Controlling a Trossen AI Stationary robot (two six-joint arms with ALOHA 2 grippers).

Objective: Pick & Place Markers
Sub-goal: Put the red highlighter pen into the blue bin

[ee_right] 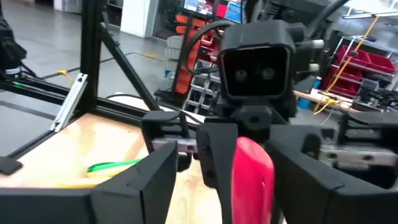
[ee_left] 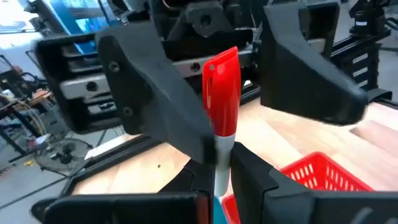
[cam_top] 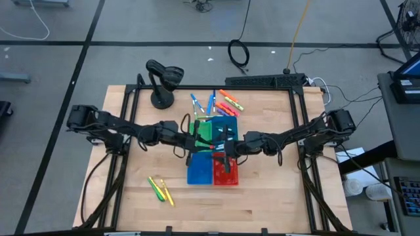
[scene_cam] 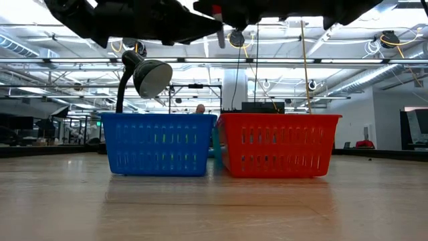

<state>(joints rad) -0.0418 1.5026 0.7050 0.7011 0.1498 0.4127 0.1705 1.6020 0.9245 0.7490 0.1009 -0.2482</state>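
Observation:
A white marker with a red cap (ee_left: 222, 93) stands upright above the bins at the table's middle, with my left gripper (ee_left: 222, 183) shut on it. My right gripper (ee_right: 227, 171) faces it level and open. Its fingers (ee_left: 149, 99) stand on either side of the red cap (ee_right: 252, 174); I cannot tell whether one touches it. Under them stand a green bin (cam_top: 205, 128), a teal bin (cam_top: 228, 123), a blue bin (cam_top: 198, 169) and a red bin (cam_top: 226, 172). Several loose markers (cam_top: 220, 101) lie past the bins, and a few more markers (cam_top: 159, 190) lie near left. My left gripper pinches the marker's white barrel (ee_left: 221, 163) between its two fingers, just below the red cap. The fingers come level from the table's left and lie across the marker. The marker stands upright with its cap up, lifted clear above the bins.
A black gooseneck lamp (cam_top: 163, 80) stands at the table's far left. A black frame (cam_top: 131, 98) runs round the table's edges. Bare wood (cam_top: 282, 196) lies at the near right.

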